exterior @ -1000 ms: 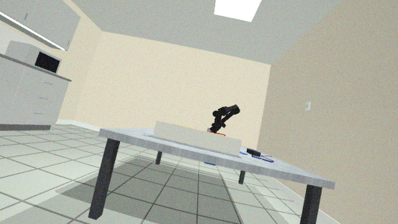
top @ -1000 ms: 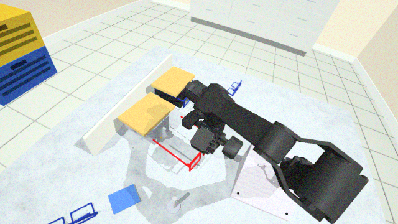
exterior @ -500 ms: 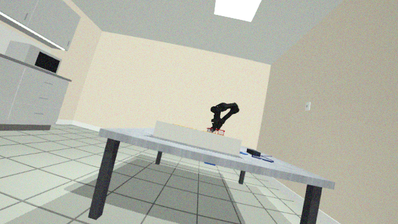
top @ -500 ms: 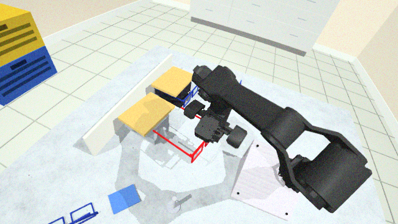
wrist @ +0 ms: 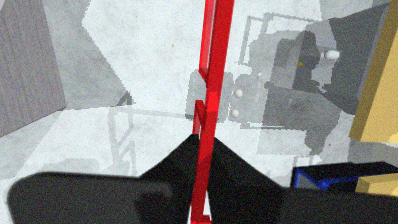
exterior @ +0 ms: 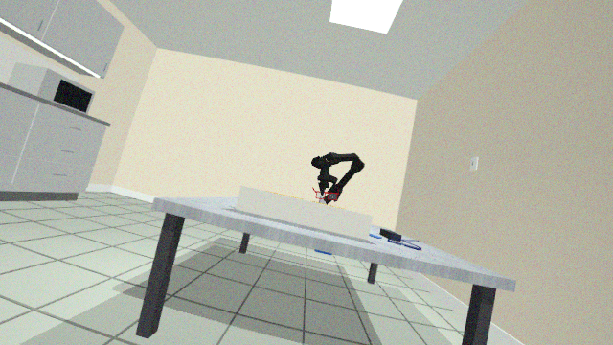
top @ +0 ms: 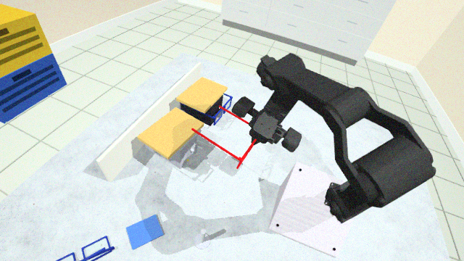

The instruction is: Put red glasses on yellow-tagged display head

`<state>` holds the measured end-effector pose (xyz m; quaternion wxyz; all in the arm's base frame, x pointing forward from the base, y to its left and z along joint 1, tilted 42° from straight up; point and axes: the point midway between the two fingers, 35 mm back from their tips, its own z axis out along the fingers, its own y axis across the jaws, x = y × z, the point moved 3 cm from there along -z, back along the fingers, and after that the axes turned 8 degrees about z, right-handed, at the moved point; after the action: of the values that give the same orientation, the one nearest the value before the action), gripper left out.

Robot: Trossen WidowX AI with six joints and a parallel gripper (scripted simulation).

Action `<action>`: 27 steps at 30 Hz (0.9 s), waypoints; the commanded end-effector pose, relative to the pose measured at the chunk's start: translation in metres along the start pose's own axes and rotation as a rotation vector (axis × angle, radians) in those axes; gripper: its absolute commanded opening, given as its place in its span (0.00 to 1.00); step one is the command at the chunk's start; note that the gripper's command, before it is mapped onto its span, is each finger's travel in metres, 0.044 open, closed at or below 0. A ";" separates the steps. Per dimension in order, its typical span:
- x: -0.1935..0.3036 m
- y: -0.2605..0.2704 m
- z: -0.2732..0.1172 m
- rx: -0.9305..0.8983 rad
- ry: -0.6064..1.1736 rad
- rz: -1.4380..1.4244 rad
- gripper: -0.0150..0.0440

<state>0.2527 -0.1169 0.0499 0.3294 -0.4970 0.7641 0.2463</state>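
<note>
The red glasses [top: 217,144] [wrist: 212,100] are held above the table, front crosswise in the fingers, temples pointing at the heads. My gripper [top: 254,138] [wrist: 201,141] is shut on their front. In the top view, one temple tip overlaps the near wooden cover [top: 167,132] [wrist: 377,95], the other the far head's edge; their depth gap is unclear. A small yellow tag [top: 188,159] [wrist: 300,64] shows at the grey near head, mostly hidden under its cover. The far, dark head wears blue glasses [top: 228,103] [wrist: 322,185] under a second wooden cover [top: 201,93].
A pale upright panel [top: 152,121] [exterior: 306,216] stands behind the heads. A pale slanted board [top: 308,206] lies near the arm's base. A blue block [top: 145,232] and more blue glasses [top: 96,250] are at the lower left in the top view.
</note>
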 end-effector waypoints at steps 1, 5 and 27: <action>0.018 0.001 -0.011 0.061 -0.037 -0.035 0.25; 0.034 0.004 -0.020 0.113 -0.060 -0.065 0.25; 0.115 0.040 -0.063 0.457 -0.104 -0.239 0.25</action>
<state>0.1790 -0.2055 0.0120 0.4817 -0.4868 0.7237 0.0855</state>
